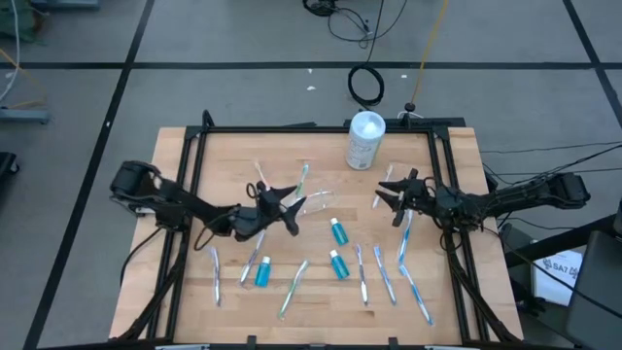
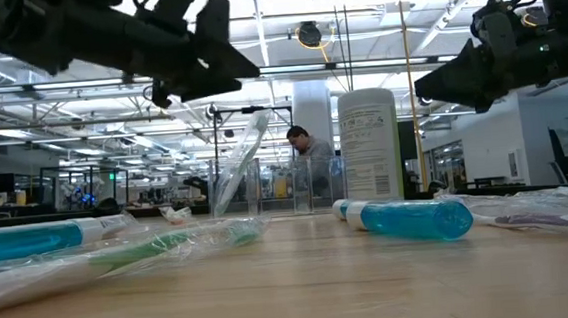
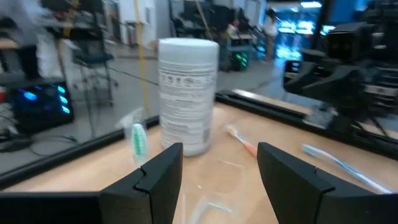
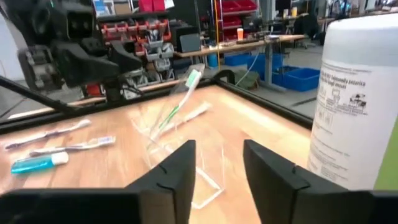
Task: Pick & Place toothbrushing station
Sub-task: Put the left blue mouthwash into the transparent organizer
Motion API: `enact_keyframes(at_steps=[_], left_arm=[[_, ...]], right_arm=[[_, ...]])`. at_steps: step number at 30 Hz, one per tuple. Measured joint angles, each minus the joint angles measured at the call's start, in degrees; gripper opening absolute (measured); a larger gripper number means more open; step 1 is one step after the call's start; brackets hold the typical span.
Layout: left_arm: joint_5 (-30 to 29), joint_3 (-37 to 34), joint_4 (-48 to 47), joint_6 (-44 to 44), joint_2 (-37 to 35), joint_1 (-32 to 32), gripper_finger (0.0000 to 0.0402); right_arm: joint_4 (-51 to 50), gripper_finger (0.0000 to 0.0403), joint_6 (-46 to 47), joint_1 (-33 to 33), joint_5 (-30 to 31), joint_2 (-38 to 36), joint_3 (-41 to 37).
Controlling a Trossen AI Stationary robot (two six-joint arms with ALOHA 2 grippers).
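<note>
A clear plastic holder (image 4: 180,155) stands at the table's middle. A green toothbrush in its clear wrapper (image 4: 179,99) leans in it, head up (image 1: 302,179). My left gripper (image 1: 293,212) hangs open just left of the holder, above the table, with nothing between its fingers (image 3: 163,174). My right gripper (image 1: 381,197) hangs open to the holder's right, facing it, also with nothing between its fingers. Teal bottles lie on the table nearer the front edge.
A white wipes canister (image 1: 365,139) stands at the far edge, right of centre. Several wrapped toothbrushes (image 1: 292,289) (image 1: 214,275) (image 1: 385,274) (image 1: 416,295) lie along the near half. An orange-necked brush (image 3: 241,142) lies near the canister. A black frame (image 1: 321,128) rims the table.
</note>
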Motion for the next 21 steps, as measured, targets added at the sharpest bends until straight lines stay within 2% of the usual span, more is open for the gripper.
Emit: enact_keyframes(at_steps=[5,15,18,21], left_arm=[[0.61,0.0,-11.24,-5.57,-6.39,0.0,0.0214],[0.93,0.0,-12.86,-1.4,-10.66,1.31,0.0214],[5.61,0.0,-13.17,-2.84,-11.18,2.94,0.0214],[13.56,0.01,-13.25,-4.8,-11.57,5.23,0.0214]], right_arm=[[-0.02,0.0163,1.23,0.02,-0.28,0.0,0.0],[-0.02,0.0173,0.46,0.02,-0.07,-0.02,0.0],[-0.02,0.0172,0.6,0.02,-0.07,-0.01,0.0],[-0.59,0.0173,2.48,0.02,-0.07,-0.02,0.0]])
